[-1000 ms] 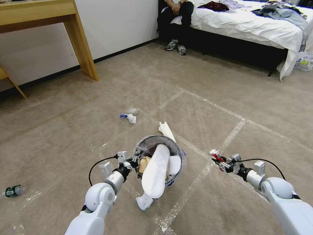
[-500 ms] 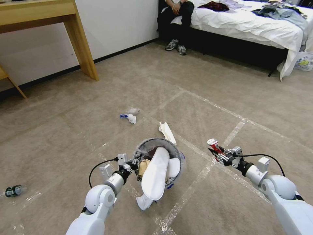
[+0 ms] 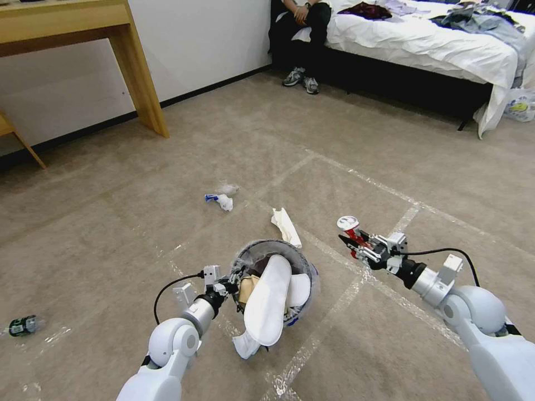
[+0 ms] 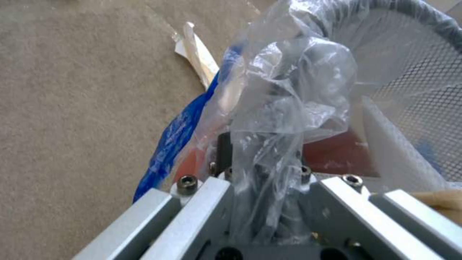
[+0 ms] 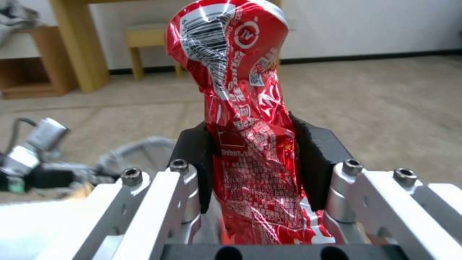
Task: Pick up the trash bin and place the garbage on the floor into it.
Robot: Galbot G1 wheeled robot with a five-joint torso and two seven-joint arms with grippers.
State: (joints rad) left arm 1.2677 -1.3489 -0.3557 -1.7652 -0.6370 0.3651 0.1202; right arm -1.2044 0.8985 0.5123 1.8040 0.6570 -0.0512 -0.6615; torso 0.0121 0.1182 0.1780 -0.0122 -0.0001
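Note:
The trash bin point(image 3: 262, 246), grey-rimmed with a clear bag liner, hangs tilted over the floor point(image 3: 390, 184). My left gripper point(image 3: 237, 277) is shut on its rim and the crinkled bag point(image 4: 284, 90). A long white slipper point(image 3: 268, 298) and brown paper stick out of the bin. To the bin's right, my right gripper point(image 3: 355, 243) is shut on a crushed red can point(image 3: 349, 225), held upright between the black pads point(image 5: 315, 162) around the can point(image 5: 240, 90). Garbage on the carpet: a white folded scrap point(image 3: 286, 225), a tissue with a blue wrapper point(image 3: 222, 198), and a small bottle point(image 3: 22, 325).
A wooden desk leg point(image 3: 139, 83) and a low stool point(image 3: 16, 139) stand by the wall at the left. A bed point(image 3: 434, 44) with clothes runs along the far right, with a plastic bag point(image 3: 521, 106) at its corner. White tape lines cross the carpet.
My right gripper has carried the red can up and leftward, closer to the bin. The left gripper and the bin have shifted slightly toward me.

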